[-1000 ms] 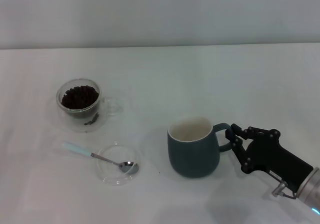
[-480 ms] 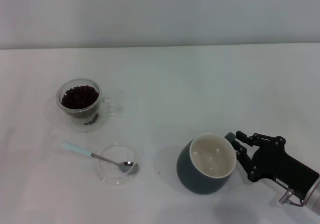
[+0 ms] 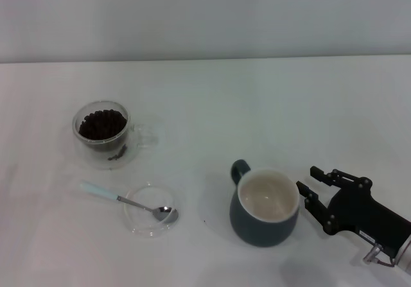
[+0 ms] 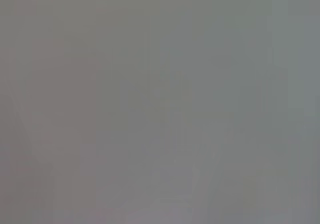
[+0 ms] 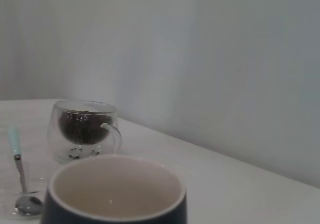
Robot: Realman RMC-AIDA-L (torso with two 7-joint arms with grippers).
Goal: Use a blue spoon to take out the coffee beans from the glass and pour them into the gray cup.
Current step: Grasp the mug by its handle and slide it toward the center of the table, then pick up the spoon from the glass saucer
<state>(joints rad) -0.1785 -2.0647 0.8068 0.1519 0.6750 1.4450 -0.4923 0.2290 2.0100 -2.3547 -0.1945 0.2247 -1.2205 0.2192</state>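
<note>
White table (image 3: 212,107) fills the head view, with a pale wall behind it. Nearest the robot, the right gripper (image 3: 311,191) sits low at the right, its fingers (image 3: 324,173) spread apart just beside the cup (image 3: 263,207) and not holding it. The cup stands upright, its handle turned to the far left, away from the gripper, its cream inside bare. Left of it, well apart, a clear saucer (image 3: 149,208) lies flat; the spoon (image 3: 125,201) rests with its bowl on the saucer and its blue handle out on the table to the left. Farther back on the left stands the glass (image 3: 103,133), its handle to the right, with beans (image 3: 101,124) heaped inside. Nothing lies between cup, spoon and glass.

From the right wrist, the cup's rim (image 5: 117,186) looms close, with the glass (image 5: 82,130), beans (image 5: 82,124) and spoon (image 5: 20,176) beyond it against the wall. From the left wrist only flat gray shows; the left gripper appears nowhere.
</note>
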